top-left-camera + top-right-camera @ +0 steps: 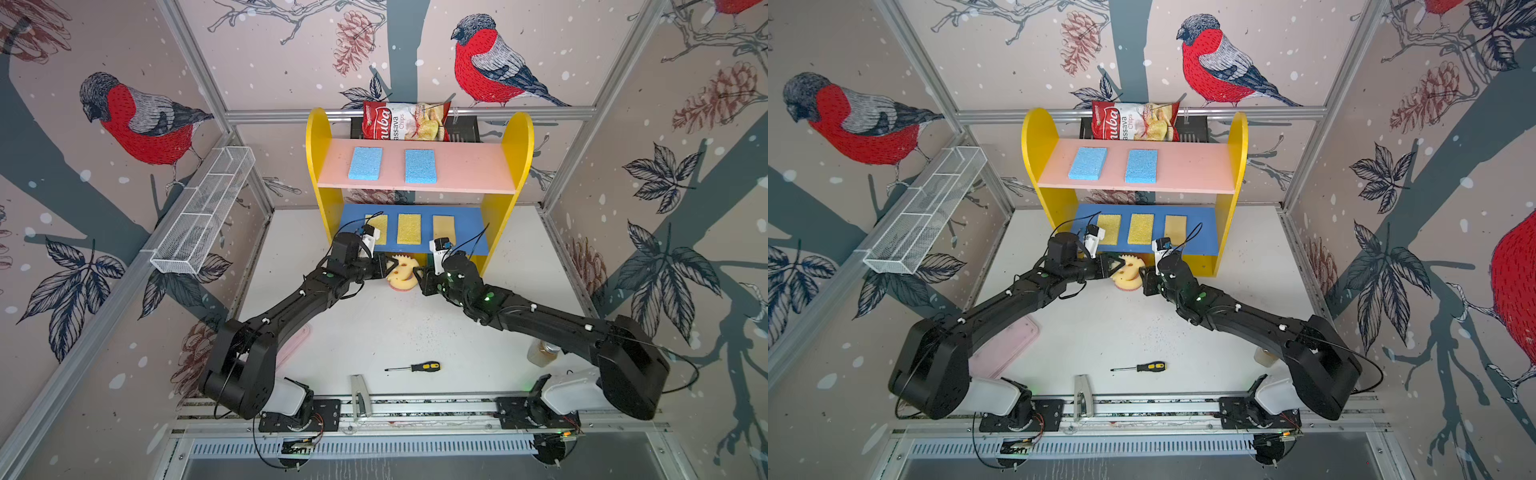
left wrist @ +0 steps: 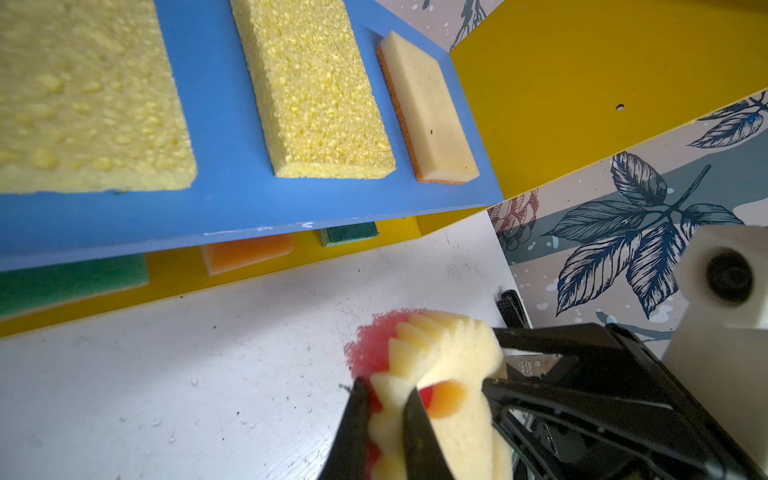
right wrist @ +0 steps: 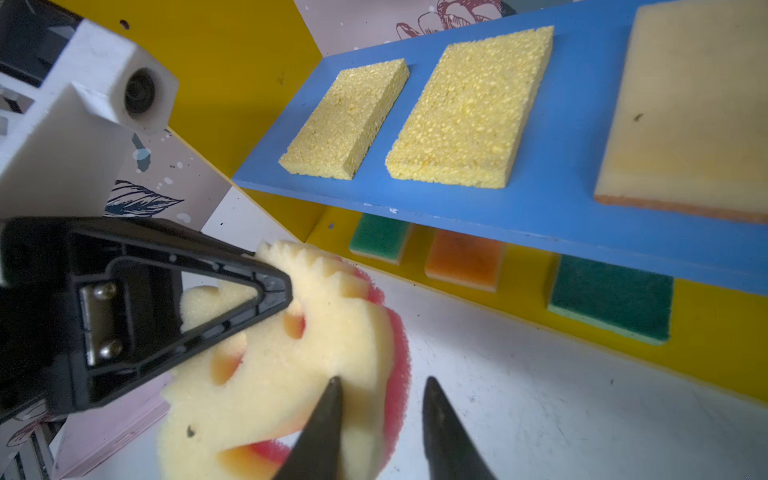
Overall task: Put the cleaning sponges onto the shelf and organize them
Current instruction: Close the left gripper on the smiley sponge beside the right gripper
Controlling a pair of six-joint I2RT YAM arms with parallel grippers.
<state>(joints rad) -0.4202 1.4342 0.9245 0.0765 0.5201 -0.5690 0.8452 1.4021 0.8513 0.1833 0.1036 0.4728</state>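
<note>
My left claw (image 2: 386,390) is clamped on the toothed rim of the round smiley sponge (image 3: 291,374); the foam is squashed thin between the two fingers; pink underside shows below the yellow face. My right claw (image 3: 382,382) stands parted at the opposite rim; one finger in front of the yellow face, the other beyond the pink edge; the rim lies in the gap, unpinched.

In both top views the sponge sits between my two claws, over the white table (image 1: 374,324), just in front of the shelf (image 1: 517,137), near the middle of its base; tilted, one side raised; whether the low side touches the table I cannot tell.

Shelf contents:
- Pink upper board (image 1: 469,166): two blue sponges (image 1: 365,163) side by side, apart, one on its left half, the other at its middle.
- Blue middle board (image 1: 469,237): two yellow sponges (image 3: 469,108) and a pale sponge (image 2: 432,108) with an orange underside; in a row, apart; the pale one nearest the right side panel.
- Yellow base (image 3: 706,332): green sponge (image 3: 380,239), orange sponge (image 3: 463,259), second green sponge (image 3: 611,297); in a row under the blue board; all lying flat.
</note>
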